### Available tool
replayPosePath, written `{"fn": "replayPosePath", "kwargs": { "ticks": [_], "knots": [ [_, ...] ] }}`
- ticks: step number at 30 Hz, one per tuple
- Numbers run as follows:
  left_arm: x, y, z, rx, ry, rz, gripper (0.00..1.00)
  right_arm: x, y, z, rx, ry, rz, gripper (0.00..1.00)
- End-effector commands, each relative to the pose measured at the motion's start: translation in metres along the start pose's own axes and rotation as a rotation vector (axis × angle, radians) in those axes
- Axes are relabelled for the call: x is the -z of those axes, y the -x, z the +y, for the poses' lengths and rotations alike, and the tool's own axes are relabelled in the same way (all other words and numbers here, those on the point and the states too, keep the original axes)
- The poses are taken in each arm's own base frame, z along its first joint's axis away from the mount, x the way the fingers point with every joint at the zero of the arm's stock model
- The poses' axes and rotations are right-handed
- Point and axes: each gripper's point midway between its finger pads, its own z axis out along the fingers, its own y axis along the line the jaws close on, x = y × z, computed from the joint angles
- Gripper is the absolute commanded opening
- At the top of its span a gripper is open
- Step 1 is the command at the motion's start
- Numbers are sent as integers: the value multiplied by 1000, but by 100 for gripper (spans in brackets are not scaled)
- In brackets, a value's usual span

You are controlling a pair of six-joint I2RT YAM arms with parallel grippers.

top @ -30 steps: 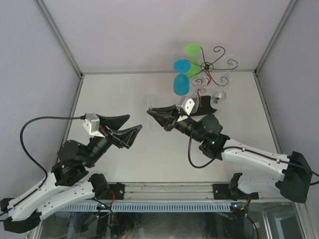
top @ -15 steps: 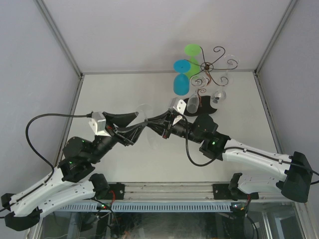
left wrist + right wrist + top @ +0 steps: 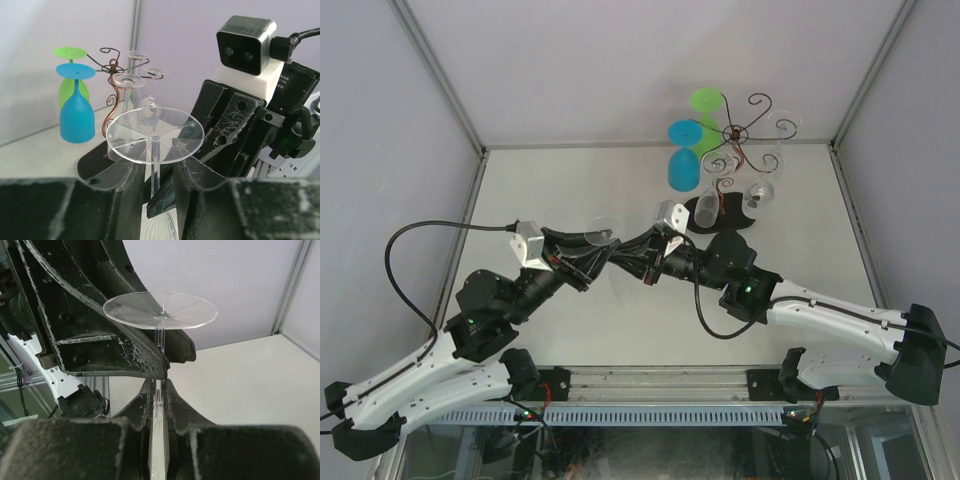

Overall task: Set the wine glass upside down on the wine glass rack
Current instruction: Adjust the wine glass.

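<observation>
A clear wine glass point(image 3: 603, 233) hangs foot-up between the two arms, over the middle of the table. My right gripper point(image 3: 628, 258) is shut on its stem point(image 3: 159, 385), low down near the bowl. My left gripper point(image 3: 602, 258) faces it from the left. Its fingers point(image 3: 125, 180) stand on either side of the stem point(image 3: 154, 165), with a narrow gap on each side. The wine glass rack point(image 3: 740, 135) stands at the back right on its black base point(image 3: 730, 218). In the left wrist view the wine glass rack point(image 3: 114, 67) shows behind the glass.
On the rack hang a blue glass point(image 3: 683, 165), a green glass point(image 3: 707, 105) and clear glasses point(image 3: 760, 190), all upside down. The cell's side walls and corner posts point(image 3: 470, 150) close in the table. The right wrist camera point(image 3: 247, 42) sits close to my left fingers.
My left gripper has moved right up to the glass and narrowed its jaws round the stem. The right arm has carried the glass left, away from the rack.
</observation>
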Motion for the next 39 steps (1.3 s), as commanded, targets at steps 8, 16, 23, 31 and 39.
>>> {"fn": "replayPosePath", "kwargs": {
  "ticks": [8, 16, 23, 31, 39],
  "knots": [
    [-3, 19, -7, 26, -23, -54, 0, 2, 43, 9, 7, 14, -103, 0],
    [5, 22, 6, 7, 47, -42, 0, 5, 32, -1, 14, -41, -58, 17],
    [22, 26, 30, -65, 173, -5, 0, 18, 5, -15, 46, -111, 51, 46],
    [46, 25, 58, -135, 315, 50, 0, 53, -29, -36, 52, -232, 133, 50],
    [62, 18, 74, -172, 403, 142, 0, 93, -77, -57, 31, -354, 235, 50]
  ]
}}
